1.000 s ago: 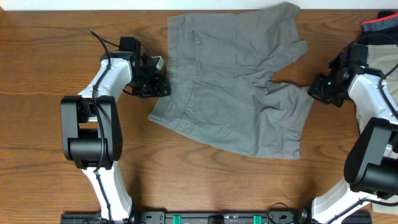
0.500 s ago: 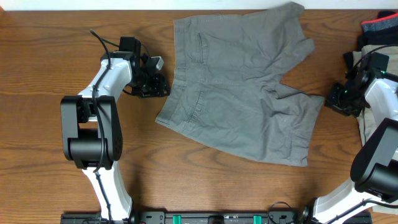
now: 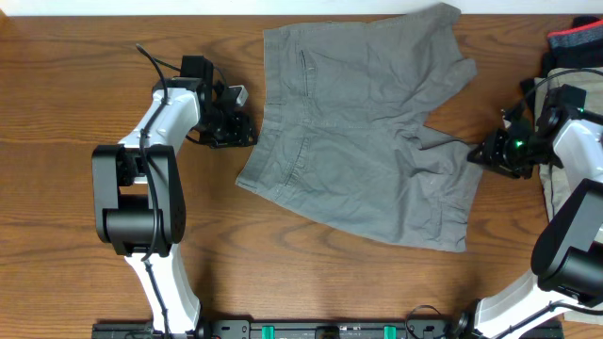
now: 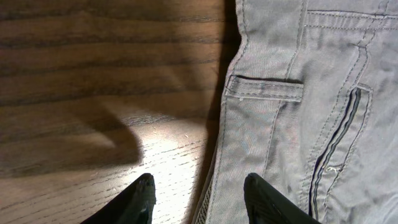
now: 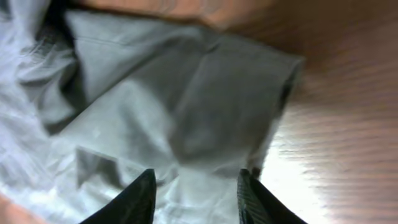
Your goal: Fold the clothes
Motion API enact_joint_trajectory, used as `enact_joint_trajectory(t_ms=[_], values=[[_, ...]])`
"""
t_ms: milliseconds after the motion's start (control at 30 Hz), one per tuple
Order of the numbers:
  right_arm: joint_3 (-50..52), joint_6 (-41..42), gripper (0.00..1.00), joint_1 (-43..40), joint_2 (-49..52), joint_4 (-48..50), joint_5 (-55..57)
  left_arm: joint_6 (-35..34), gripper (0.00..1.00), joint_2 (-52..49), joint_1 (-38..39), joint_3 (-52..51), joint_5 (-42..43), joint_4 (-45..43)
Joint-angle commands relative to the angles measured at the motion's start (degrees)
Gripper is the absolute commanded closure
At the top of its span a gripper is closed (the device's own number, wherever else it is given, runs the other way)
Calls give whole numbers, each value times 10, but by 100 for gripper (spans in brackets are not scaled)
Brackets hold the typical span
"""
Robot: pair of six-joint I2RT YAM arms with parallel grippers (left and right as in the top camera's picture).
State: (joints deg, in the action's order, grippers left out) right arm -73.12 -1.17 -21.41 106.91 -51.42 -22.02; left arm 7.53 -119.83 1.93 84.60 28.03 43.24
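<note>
Overhead | grey shorts (image 3: 363,141) spread on table (image 3: 57,235) | both jaws parted

Robot lab bench, cloth-handling rig.
Wood-grain table (image 3: 57,235), left arm (image 3: 141,198) and right arm (image 3: 570,235) based at near edge by black rail (image 3: 330,330), grey shorts (image 3: 367,141) spread out, clothes pile (image 3: 577,40) at far right.

Brown wood-grain table (image 3: 330,282): front strip and far-left area bare, free passage. Centre taken by mid-grey cotton shorts (image 3: 363,141), spread flat, reaching back edge; bare wedge between legs. At waistband, left gripper (image 3: 247,129), jaws apart; at leg hem, right gripper (image 3: 476,155), jaws apart. Right rear corner blocked by heap of dark and pale garments (image 3: 570,56).
</note>
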Motion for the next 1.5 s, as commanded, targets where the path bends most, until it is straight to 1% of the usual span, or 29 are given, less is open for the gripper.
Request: enact_joint_trajectory(t_ms=[0,167,300,400,500,533,667,733,833,867,967,1000,1067,1167,1267,1367,1467], values=[[24,12,56,-3,-4,32,26,9,51,-1,-2,-5,-7,2],[59,18,54,-5,-4,75,57,9,51,-1,-2,-5,-7,2],[74,18,58,-7,-4,122,8,9,51,-1,-2,-5,-7,1],[89,36,69,-7,-4,164,-7,9,52,-1,-2,-5,-7,2],[107,66,94,-7,-4,213,-7,9,51,-1,-2,-5,-7,2],[112,72,99,-9,-4,233,-6,7,51,-1,-2,-5,-7,2],[114,83,99,-24,-4,298,-5,7,51,-1,-2,-5,-6,2],[114,92,99,-35,-4,316,-5,7,51,-1,-2,-5,-7,2],[114,99,99,-56,-4,335,-5,7,52,-1,-2,-5,-7,2],[114,99,97,-60,-4,339,-6,7,52,-1,-2,-5,-6,2],[114,98,69,-71,-4,336,-5,7,51,-1,-2,-5,-7,1],[114,99,65,-75,-4,328,-6,7,51,-1,-2,-5,-7,1],[114,99,63,-82,-4,312,-24,7,52,-1,-2,-5,-6,2],[114,90,63,-94,-4,273,-85,7,51,0,-2,-5,-6,4],[114,54,61,-107,-5,198,-147,7,51,10,-4,-5,-2,15],[114,9,60,-116,-5,107,-159,7,51,29,-10,-5,-2,31],[114,-24,57,-122,-6,42,-158,7,51,54,-21,-5,-2,49]])
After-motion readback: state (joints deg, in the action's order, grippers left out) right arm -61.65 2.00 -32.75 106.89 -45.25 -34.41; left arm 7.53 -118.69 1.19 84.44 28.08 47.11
